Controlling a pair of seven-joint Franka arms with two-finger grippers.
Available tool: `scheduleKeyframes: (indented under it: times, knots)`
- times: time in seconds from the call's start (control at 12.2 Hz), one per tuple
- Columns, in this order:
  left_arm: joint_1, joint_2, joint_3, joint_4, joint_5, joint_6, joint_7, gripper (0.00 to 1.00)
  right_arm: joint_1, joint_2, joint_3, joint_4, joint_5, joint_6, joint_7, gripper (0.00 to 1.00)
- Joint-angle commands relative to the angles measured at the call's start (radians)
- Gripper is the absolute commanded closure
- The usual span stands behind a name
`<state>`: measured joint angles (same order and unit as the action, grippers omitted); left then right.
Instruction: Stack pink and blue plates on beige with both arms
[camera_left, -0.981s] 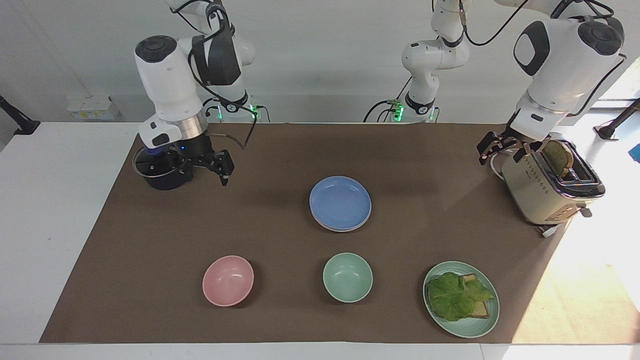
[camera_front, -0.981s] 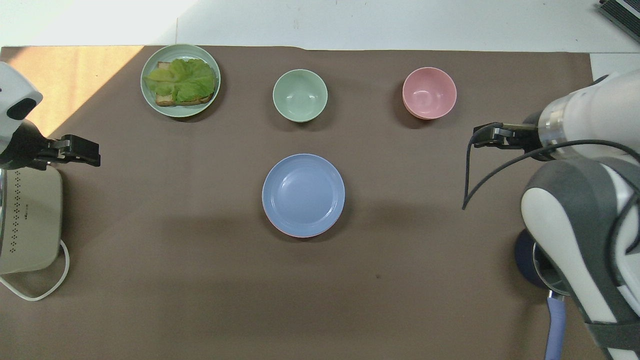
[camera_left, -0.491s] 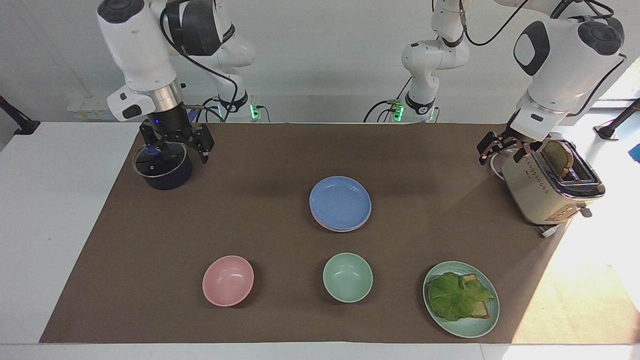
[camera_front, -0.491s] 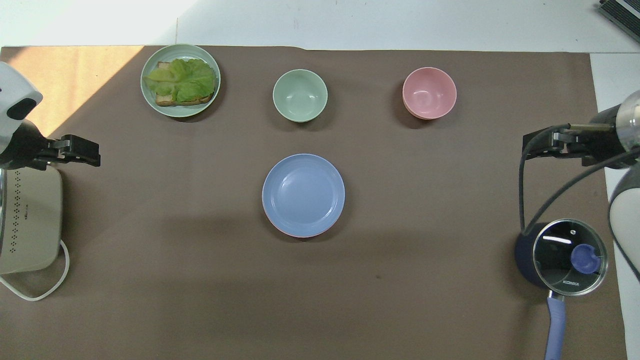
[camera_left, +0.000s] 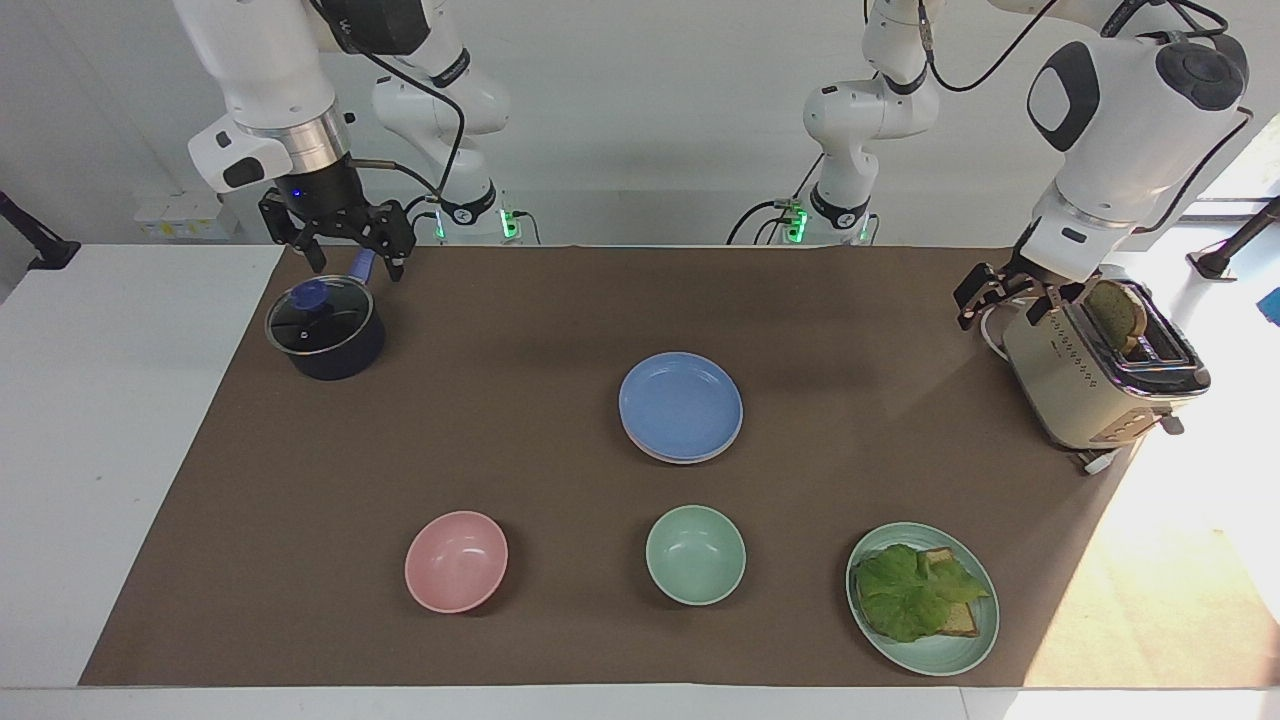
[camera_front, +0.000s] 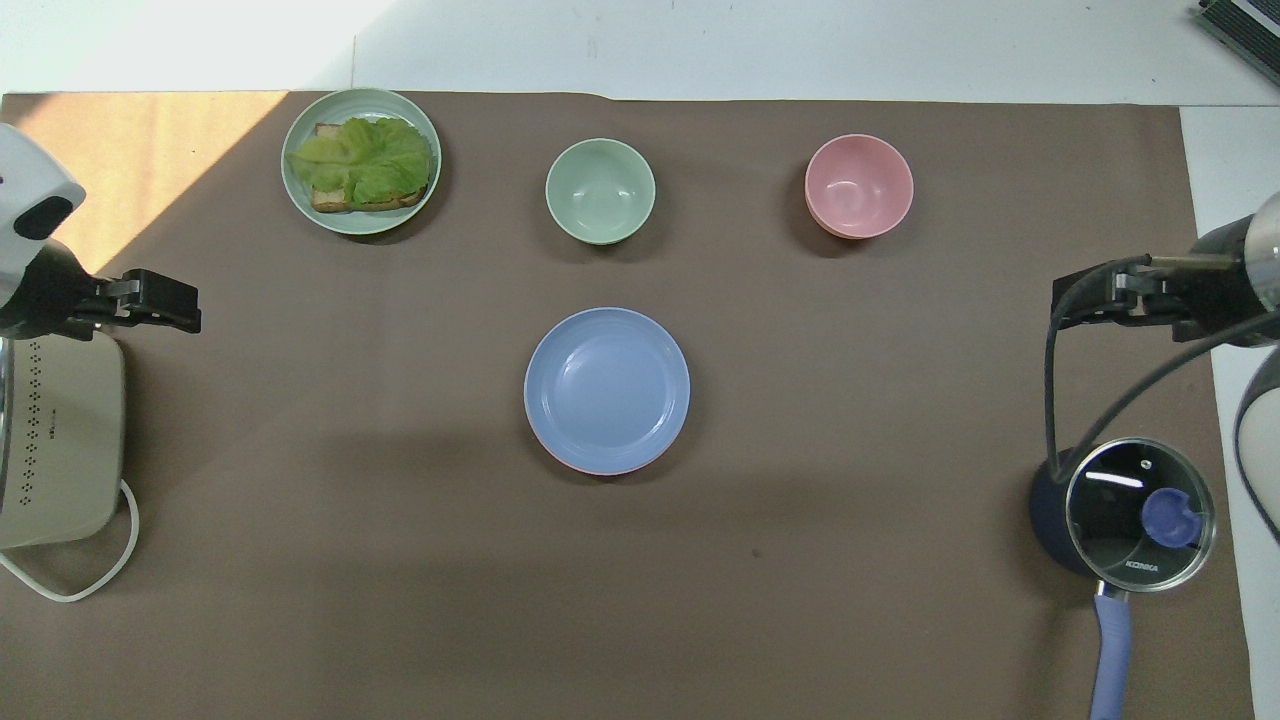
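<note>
The blue plate (camera_left: 681, 405) (camera_front: 607, 388) lies in the middle of the brown mat, on top of a stack. A thin rim of the pink plate (camera_front: 600, 472) shows just under it. The beige plate is hidden under those two. My right gripper (camera_left: 348, 256) (camera_front: 1085, 300) hangs open and empty, raised over the mat's edge beside the pot. My left gripper (camera_left: 998, 308) (camera_front: 178, 300) waits open and empty, raised near the toaster at the left arm's end of the table.
A dark pot with a glass lid (camera_left: 325, 330) (camera_front: 1130, 512) stands at the right arm's end. A toaster (camera_left: 1100, 380) holds a bread slice. Farther from the robots than the stack are a pink bowl (camera_left: 456, 560), a mint bowl (camera_left: 695, 553) and a green plate (camera_left: 940, 662) with lettuce on bread.
My right gripper has risen from well above the mat beside the pot and drawn back toward its base, uncovering the pot. The left arm and the plates have not moved.
</note>
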<state>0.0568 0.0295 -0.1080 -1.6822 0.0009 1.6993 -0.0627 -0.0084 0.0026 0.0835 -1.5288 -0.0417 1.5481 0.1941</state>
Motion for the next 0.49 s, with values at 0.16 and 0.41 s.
scheduleKeyframes:
  times: [0.16, 0.41]
  knots:
    - [0.0, -0.028, -0.001, -0.031, 0.01, 0.003, -0.002, 0.0, -0.021, -0.035, -0.004, -0.031, -0.001, -0.014, -0.041, 0.0]
    - [0.0, -0.028, -0.001, -0.031, 0.01, 0.003, -0.002, 0.0, -0.021, -0.042, -0.004, -0.044, -0.001, -0.017, -0.042, 0.0]
